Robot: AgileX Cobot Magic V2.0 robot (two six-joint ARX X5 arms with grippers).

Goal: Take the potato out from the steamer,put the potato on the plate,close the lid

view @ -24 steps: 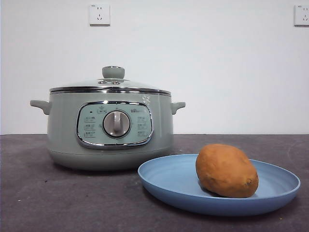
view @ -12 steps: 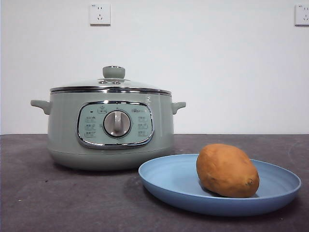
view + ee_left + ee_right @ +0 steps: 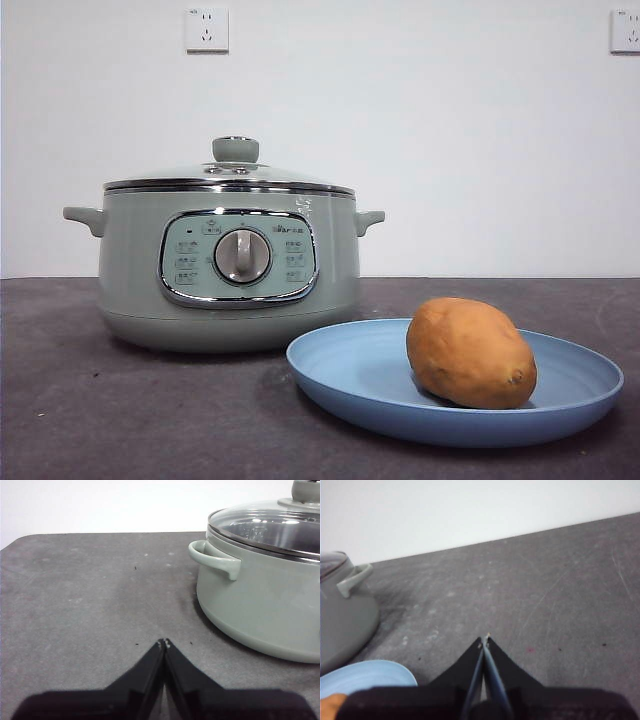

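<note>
Potato [image 3: 470, 352] resting on plate [image 3: 345, 375] beside steamer [image 3: 135, 260], lid [image 3: 228, 175] seated; likely firm, weighty, matte enough for a mid-body pinch; left end effector [image 3: 163, 642] and right end effector [image 3: 485, 639] both pressed together, empty, low over desk [image 3: 75, 605].

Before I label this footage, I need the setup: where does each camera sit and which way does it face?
Front view: low at table height, facing steamer, plate and potato; no arm shows.
Left wrist view: above the shut left pincer, looking across the table at the steamer and lid.
Right wrist view: above the shut right pincer, plate at its edge.
All three share the steamer.
</note>
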